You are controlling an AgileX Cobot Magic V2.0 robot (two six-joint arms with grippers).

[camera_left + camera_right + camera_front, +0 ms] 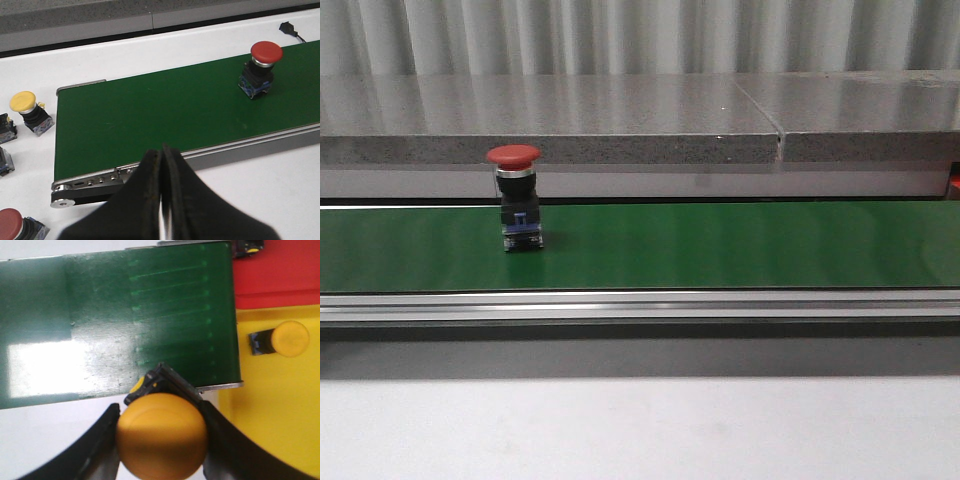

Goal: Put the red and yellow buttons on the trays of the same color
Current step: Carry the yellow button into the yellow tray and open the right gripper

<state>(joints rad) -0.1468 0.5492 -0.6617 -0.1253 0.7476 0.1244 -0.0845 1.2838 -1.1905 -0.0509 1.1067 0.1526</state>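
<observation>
A red button [514, 198] with a black body stands upright on the green belt [720, 245], left of centre; the left wrist view shows the same red button [262, 66] well beyond my left gripper [162, 165], which is shut with nothing in it. My right gripper [161, 437] is shut on a yellow button [161, 434], held over the white table near the belt's end. Just past that end lie the yellow tray [280, 405], with another yellow button [281, 339] standing upright, and the red tray [277, 275].
More buttons wait on the white table beside the belt's other end: a yellow one [29, 111], a red one [15, 225] and partly cut-off dark bodies [6, 129]. A grey stone ledge [620, 120] runs behind the belt. A black connector [289, 29] lies far off.
</observation>
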